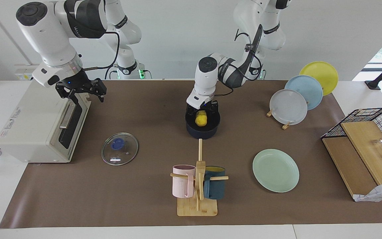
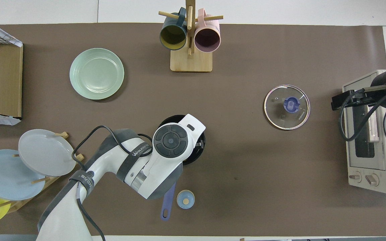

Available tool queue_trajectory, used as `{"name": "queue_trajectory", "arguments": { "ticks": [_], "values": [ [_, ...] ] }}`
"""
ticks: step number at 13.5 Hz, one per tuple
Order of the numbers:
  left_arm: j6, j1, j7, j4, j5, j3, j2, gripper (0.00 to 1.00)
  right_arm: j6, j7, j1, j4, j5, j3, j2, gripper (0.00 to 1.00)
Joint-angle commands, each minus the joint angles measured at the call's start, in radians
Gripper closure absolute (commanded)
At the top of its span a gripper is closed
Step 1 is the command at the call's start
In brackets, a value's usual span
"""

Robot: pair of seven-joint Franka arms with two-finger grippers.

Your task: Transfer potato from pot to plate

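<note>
The yellow potato (image 1: 201, 119) stands upright between the fingers of my left gripper (image 1: 201, 114), at the mouth of the dark navy pot (image 1: 202, 132). The gripper is open around it. In the overhead view the left hand covers the potato and most of the pot (image 2: 197, 156); the blue handle (image 2: 168, 202) points toward the robots. The mint-green plate (image 1: 276, 170) lies bare, farther from the robots than the pot and toward the left arm's end; it also shows in the overhead view (image 2: 97, 73). My right gripper (image 1: 81, 90) is open and empty, raised over the toaster oven (image 1: 35, 126).
A glass lid (image 1: 119, 148) lies flat beside the oven. A wooden mug rack (image 1: 197, 186) with pink and teal mugs stands farther out than the pot. A plate rack (image 1: 303, 96) and a wire basket (image 1: 366, 139) are at the left arm's end. A small blue disc (image 2: 185, 199) lies by the pot handle.
</note>
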Motion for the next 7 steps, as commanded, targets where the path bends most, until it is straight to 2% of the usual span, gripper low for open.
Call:
{"name": "queue_trajectory", "arguments": {
  "ticks": [1,3,6,7],
  "values": [
    [0.027,-0.03,-0.036,-0.012,0.003,0.017,0.01,0.0,0.019,0.036,-0.001,-0.033,-0.024,0.005,-0.02,0.0],
    [0.039,-0.042,-0.039,-0.014,0.001,0.017,0.015,0.0,-0.01,0.039,0.0,0.022,-0.026,-0.001,0.029,0.0],
    [0.041,-0.042,-0.038,-0.014,0.001,0.017,0.017,0.0,-0.018,0.039,0.071,0.011,-0.021,-0.086,0.014,0.0],
    [0.041,-0.042,-0.038,-0.014,0.001,0.017,0.017,0.04,-0.018,0.039,0.069,0.009,-0.021,-0.087,0.009,0.0]
  ]
}}
